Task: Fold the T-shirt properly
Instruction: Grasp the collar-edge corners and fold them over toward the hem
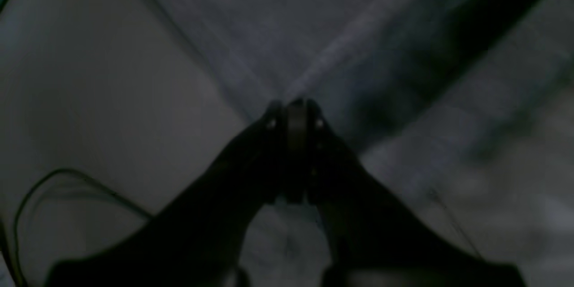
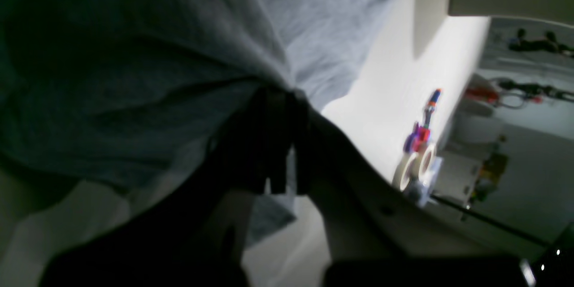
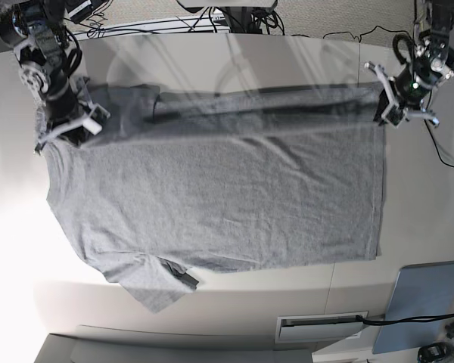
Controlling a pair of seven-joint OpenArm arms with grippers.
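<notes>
The heather-grey T-shirt (image 3: 219, 197) lies spread on the white table (image 3: 212, 60), plain side up, sleeves to the left and hem to the right. Its far edge is lifted and motion-blurred. My right gripper (image 3: 60, 134) at the far left is shut on the shirt near the shoulder; in the right wrist view the right gripper (image 2: 287, 94) pinches bunched fabric (image 2: 157, 54). My left gripper (image 3: 384, 113) at the far right is shut on the hem corner; in the left wrist view the left gripper (image 1: 296, 107) holds taut cloth (image 1: 278, 22).
A grey pad (image 3: 427, 295) lies at the front right. Cables (image 3: 446, 151) run by the right arm's base. Tape rolls (image 2: 415, 168) and a coloured toy (image 2: 423, 130) sit at the table edge. A white slotted panel (image 3: 321, 327) is at the front.
</notes>
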